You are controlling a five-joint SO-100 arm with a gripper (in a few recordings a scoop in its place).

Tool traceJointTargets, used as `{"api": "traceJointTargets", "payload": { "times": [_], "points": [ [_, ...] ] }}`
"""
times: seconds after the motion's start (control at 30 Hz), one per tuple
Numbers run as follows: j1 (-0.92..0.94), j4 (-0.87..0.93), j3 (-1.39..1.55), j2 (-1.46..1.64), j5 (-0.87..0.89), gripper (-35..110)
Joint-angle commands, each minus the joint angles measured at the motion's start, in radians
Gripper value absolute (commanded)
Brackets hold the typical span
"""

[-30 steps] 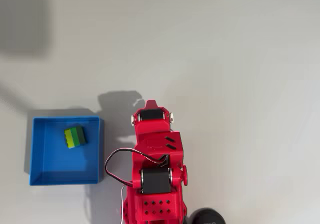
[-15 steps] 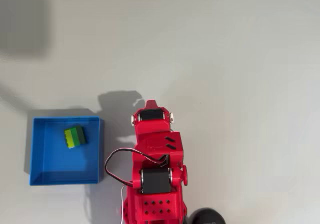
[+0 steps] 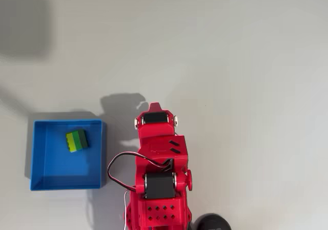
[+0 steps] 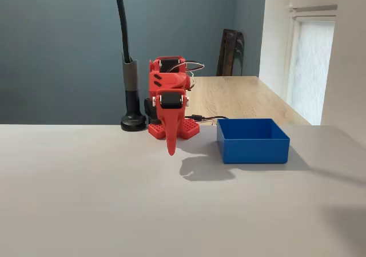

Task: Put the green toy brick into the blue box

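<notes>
The green toy brick (image 3: 77,140) lies inside the blue box (image 3: 66,184), in its upper middle part, lime on the left and darker green on the right. In the fixed view the blue box (image 4: 254,148) stands to the right of the arm, and its walls hide the brick. The red arm (image 3: 159,163) is folded up beside the box, apart from it. My gripper (image 4: 171,149) hangs pointing down above the table, its fingers together in one point with nothing between them.
A black post on a round base (image 4: 132,121) stands just beside the arm's base; the round base (image 3: 212,223) also shows at the overhead view's bottom edge. Bare grey table (image 3: 241,86) spreads around the arm. A wooden table (image 4: 240,97) lies behind.
</notes>
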Motion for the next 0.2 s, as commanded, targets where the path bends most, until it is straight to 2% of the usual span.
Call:
{"api": "traceJointTargets", "payload": {
  "times": [0.0, 0.17],
  "points": [
    [0.023, -0.011, 0.014, 0.009, 0.012, 0],
    [0.023, -0.011, 0.014, 0.009, 0.012, 0]
  ]
}}
